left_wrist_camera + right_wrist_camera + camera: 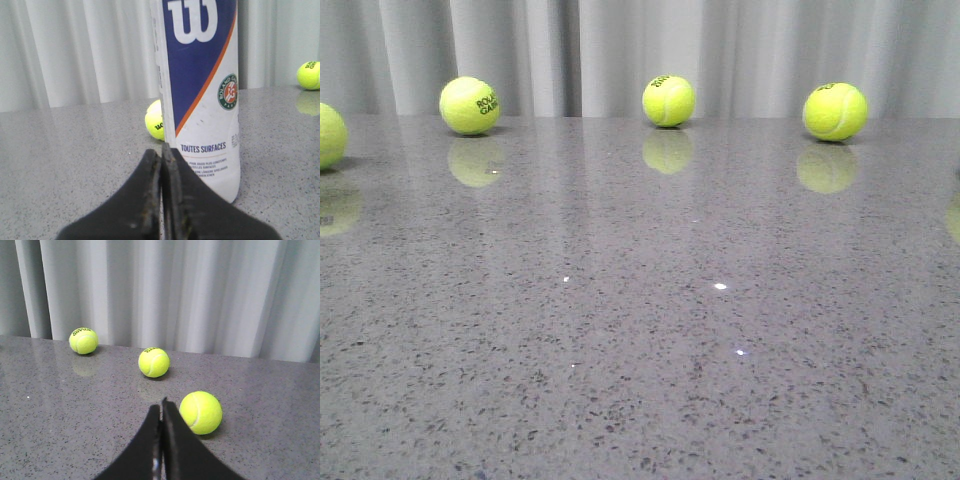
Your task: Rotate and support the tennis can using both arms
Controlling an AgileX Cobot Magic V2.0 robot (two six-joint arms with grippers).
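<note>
Both my grippers are empty. Left gripper (161,155): jaws pressed together, nothing between them. Right gripper (161,412): same, jaws together, nothing held.

Tennis can (200,95) stands upright on the grey speckled table (60,160), just ahead of my left jaws and slightly to one side; not touching them. Its top is cut off in the left wrist view, so I cannot see the rim or lid. The can does not show in the front view at all. One tennis ball (154,120) sits partly hidden behind the can, another (309,75) well apart near the curtain. My right wrist view shows three balls, the nearest (200,412) just beside my right jaws.

Handling judgement: thin plastic wall, probably light; whether balls are inside I cannot tell. Smooth glossy label, so likely slippery and prone to twist in a narrow pinch. Tall and narrow, so it should tip easily from a push high up. A hard squeeze may dent the wall.

Where to hold: across the label mid-body with one arm, the other supporting near an end, both jaws opened first.

Task not yet begun.
</note>
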